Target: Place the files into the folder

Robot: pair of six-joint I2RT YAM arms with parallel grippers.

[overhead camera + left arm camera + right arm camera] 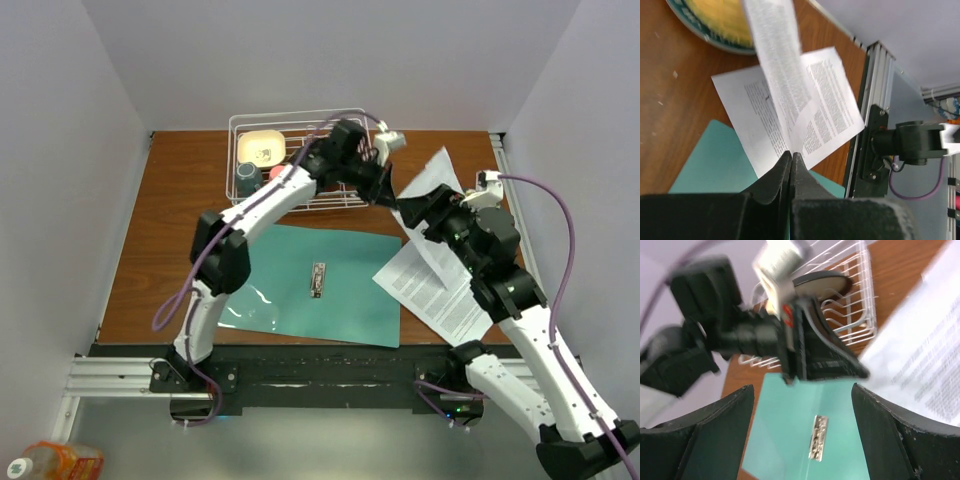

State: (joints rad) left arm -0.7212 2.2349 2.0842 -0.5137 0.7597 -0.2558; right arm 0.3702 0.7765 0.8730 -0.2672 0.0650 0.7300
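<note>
The teal folder (330,290) lies open and flat mid-table, its metal clip (318,279) at the spine. My left gripper (396,202) reaches over the folder's far right corner, shut on the edge of one white printed sheet (435,172), which hangs lifted and curled. In the left wrist view the jaws (791,155) pinch that sheet (774,60) above another sheet (832,105) lying flat. More files (440,295) lie right of the folder. My right gripper (412,213) stands open just beside the left one, nothing between its fingers (802,389), with the folder (785,440) below.
A white wire rack (300,160) holding a cream dish, a dark cup and a red item stands at the back, right behind the left gripper. A round teal-rimmed dish with yellow inside (715,25) shows in the left wrist view. The metal rail (300,365) runs along the near edge.
</note>
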